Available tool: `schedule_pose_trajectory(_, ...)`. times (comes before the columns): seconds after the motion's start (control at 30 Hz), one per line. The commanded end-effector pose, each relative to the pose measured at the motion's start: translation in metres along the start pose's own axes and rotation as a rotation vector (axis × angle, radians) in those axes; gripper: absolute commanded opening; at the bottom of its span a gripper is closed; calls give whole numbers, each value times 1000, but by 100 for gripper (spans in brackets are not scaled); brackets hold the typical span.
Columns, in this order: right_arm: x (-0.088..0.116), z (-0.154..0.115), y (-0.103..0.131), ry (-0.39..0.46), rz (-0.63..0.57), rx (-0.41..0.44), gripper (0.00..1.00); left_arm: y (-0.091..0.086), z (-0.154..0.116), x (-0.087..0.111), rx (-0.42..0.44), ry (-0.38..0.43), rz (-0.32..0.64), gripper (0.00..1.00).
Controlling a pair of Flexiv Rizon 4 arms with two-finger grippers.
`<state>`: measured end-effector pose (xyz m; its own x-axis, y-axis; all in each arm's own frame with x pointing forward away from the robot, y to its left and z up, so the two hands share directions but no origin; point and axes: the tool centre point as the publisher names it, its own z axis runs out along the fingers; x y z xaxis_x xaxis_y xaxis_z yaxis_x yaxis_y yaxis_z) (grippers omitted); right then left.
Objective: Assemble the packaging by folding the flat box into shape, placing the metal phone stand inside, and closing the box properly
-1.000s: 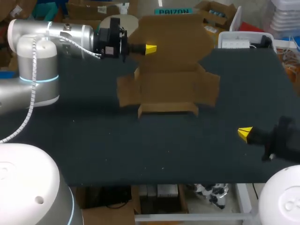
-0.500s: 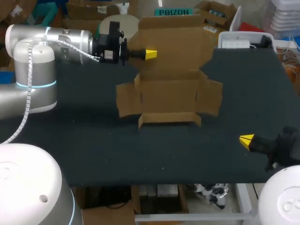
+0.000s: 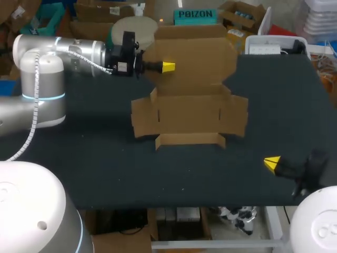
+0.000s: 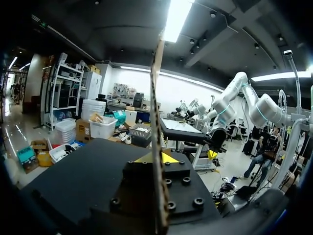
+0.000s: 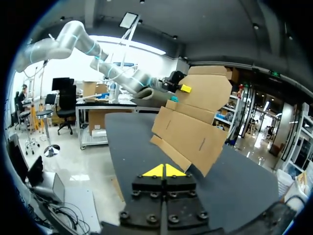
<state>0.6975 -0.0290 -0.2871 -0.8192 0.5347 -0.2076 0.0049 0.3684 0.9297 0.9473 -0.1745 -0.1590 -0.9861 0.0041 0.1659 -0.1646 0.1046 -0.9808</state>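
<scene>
Our left gripper [image 3: 167,67] pinches far lid panel of flat box [image 3: 189,108]; panel stands raised off table [image 3: 105,158], rest of box hangs from it in the air. Our right gripper [image 3: 273,164] hovers near right edge, tips pressed together, empty, well apart from box. Risks, we judge: thin card slipping from pinch; whole box swinging instead of creasing, since nothing pins base.

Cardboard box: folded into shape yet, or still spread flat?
Mostly spread: the box hangs unfolded in the air, its lid held in the left gripper.
</scene>
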Motion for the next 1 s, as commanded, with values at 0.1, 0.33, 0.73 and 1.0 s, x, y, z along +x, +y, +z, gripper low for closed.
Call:
schedule_pose_trajectory(0.1,3,18,-10,9,-17,-19,0,4,1,-7,-30,8,18,0)
schedule_pose_trajectory(0.33,13,44,-14,9,-34,-18,0,9,-1,-5,-28,5,71,0)
schedule_pose_trajectory(0.73,26,78,-12,-1,-57,-15,0,17,-4,-8,-14,-27,133,0)
schedule_pose_trajectory(1.0,30,99,-13,-26,-38,-8,0,24,-6,-11,-24,-49,152,0)
